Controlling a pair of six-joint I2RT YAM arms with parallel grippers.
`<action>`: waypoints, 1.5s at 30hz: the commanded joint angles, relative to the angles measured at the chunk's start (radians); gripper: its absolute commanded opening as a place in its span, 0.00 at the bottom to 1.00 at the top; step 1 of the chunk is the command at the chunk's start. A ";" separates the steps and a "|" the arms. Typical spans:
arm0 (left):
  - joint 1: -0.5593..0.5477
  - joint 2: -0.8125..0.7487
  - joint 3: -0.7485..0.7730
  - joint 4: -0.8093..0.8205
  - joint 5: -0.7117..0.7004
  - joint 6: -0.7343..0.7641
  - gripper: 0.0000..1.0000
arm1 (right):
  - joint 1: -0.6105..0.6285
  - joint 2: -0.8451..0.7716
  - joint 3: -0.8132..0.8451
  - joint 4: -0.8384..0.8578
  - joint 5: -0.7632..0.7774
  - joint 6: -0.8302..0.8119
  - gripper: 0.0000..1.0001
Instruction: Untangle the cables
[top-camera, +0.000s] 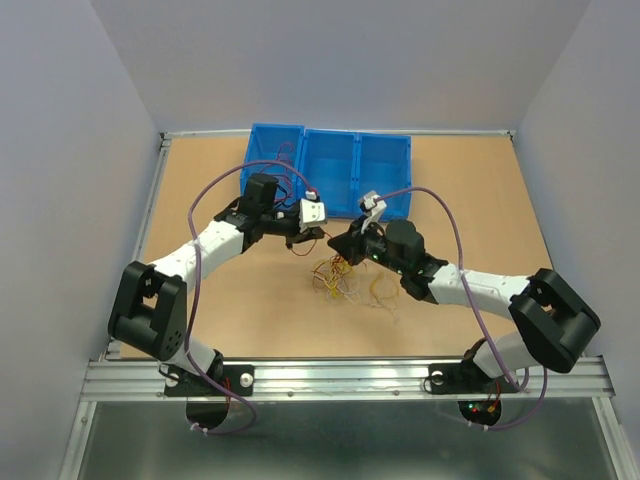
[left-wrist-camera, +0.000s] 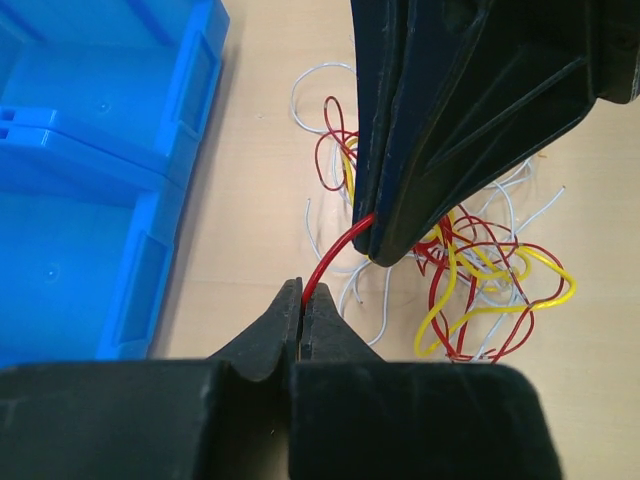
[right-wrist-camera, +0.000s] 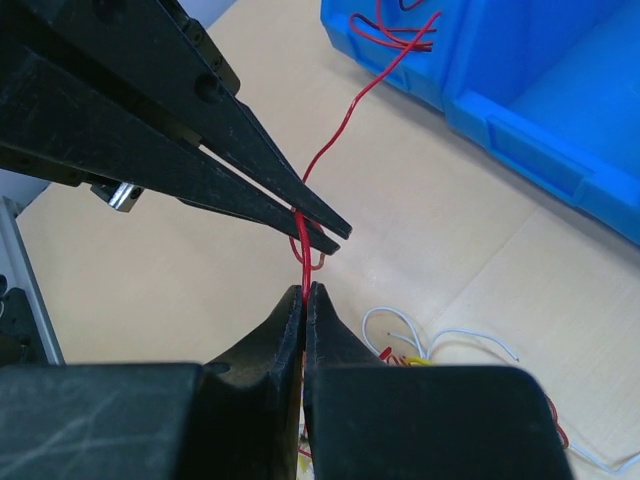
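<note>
The cables (top-camera: 340, 280) lie in a loose tangle of red, yellow and white wires on the table, just in front of both grippers. One red cable (left-wrist-camera: 335, 255) is stretched between the two grippers. My left gripper (left-wrist-camera: 302, 292) is shut on it, and my right gripper (right-wrist-camera: 305, 292) is shut on the same red cable (right-wrist-camera: 303, 265) a short way along. The two sets of tips nearly meet above the table (top-camera: 330, 240). Past the left gripper's fingers (right-wrist-camera: 250, 190), the red cable (right-wrist-camera: 345, 130) runs on toward a blue bin. The rest of the tangle (left-wrist-camera: 480, 270) lies under the right gripper's fingers (left-wrist-camera: 450, 130).
A row of blue bins (top-camera: 330, 170) stands at the back of the table (top-camera: 200, 300), close behind the grippers. One bin (right-wrist-camera: 400, 40) holds red wire; another bin (left-wrist-camera: 100, 170) lies behind my left gripper. Thick purple cables (top-camera: 215, 190) loop along the arms.
</note>
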 joint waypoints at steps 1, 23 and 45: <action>-0.005 -0.035 0.001 0.029 0.007 -0.005 0.00 | 0.014 0.021 0.067 0.070 -0.004 0.004 0.03; 0.119 -0.184 -0.013 0.089 0.222 -0.215 0.00 | 0.018 0.406 0.054 0.323 0.026 0.053 0.36; 0.498 -0.349 -0.250 0.880 0.015 -0.980 0.00 | 0.020 0.118 -0.250 0.219 0.324 0.013 0.46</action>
